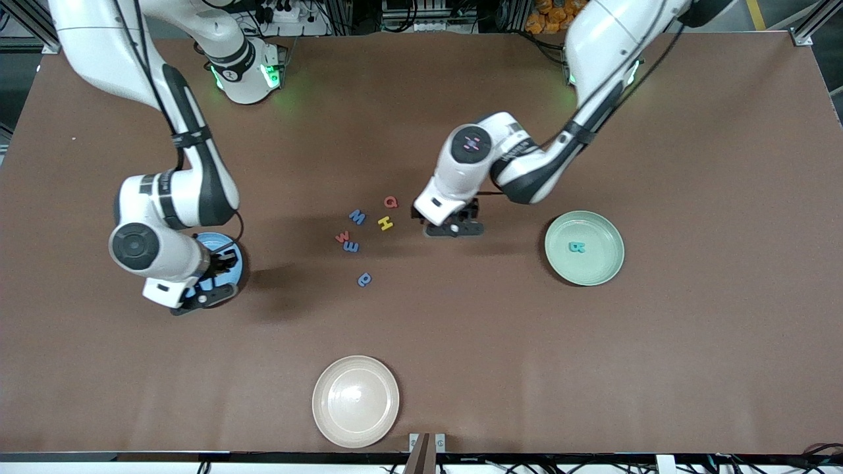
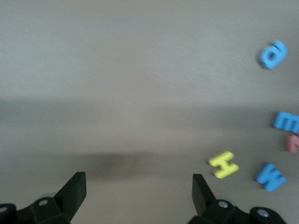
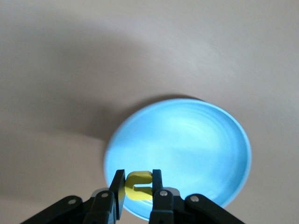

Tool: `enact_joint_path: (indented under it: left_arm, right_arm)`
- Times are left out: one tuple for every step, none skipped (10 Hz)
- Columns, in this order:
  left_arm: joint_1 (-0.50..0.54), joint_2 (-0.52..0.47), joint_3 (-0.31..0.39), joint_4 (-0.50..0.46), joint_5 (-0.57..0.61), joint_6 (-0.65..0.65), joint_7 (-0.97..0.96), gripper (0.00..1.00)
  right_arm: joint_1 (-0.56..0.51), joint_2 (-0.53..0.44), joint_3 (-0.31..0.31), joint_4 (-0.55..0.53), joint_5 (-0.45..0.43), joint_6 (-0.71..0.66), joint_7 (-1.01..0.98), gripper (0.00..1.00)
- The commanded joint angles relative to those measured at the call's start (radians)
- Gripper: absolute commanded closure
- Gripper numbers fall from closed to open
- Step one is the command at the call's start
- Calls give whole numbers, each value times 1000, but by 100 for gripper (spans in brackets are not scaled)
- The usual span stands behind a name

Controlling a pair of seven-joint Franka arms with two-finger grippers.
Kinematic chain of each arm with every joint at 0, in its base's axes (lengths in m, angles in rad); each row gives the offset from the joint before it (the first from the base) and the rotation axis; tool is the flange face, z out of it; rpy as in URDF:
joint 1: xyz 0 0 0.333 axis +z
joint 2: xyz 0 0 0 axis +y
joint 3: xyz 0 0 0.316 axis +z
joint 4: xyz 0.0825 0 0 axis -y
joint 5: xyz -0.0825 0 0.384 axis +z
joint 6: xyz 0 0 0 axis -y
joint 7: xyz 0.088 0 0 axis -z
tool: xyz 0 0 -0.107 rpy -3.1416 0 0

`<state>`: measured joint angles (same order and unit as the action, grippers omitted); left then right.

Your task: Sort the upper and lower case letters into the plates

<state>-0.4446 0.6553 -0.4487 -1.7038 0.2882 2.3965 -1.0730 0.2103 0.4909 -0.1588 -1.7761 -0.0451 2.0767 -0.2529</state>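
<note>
Only the right wrist view shows it: the right hand [image 3: 138, 186] is pinched shut on a small yellow letter [image 3: 138, 185] over the blue plate [image 3: 187, 140], which the front view mostly hides under the arm. The left hand [image 2: 139, 186] hangs wide open and empty above bare tabletop [image 1: 461, 342], just beside the loose letters. Readable there are a yellow H [image 1: 386, 223], a blue W [image 1: 357, 216] and a blue m [image 1: 352, 247]. A teal letter [image 1: 577, 247] lies in the green plate [image 1: 599, 230], toward the left arm's end from the H.
</note>
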Motion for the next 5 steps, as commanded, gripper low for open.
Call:
enact_joint_path:
  left_arm:
    - [-234,101,169,160,28,-5,-76,0]
    - [-323,150,238,218,28,-5,-77,0]
    - [-386,191,299,272,28,-5,-68,0]
    - [-411,222,324,307,31,-4,-59,0]
    - [-425,240,324,329,34,-3,-30,0]
  right_arm:
    - [-45,-17,13,-40,10,-12,24,82]
    - [-48,-12,13,-40,10,-9,23,22]
    - [-52,-9,13,-39,8,-6,8,0]
    - [-55,-8,15,-36,8,-4,6,0]
    - [-55,-2,15,-34,8,-3,6,0]
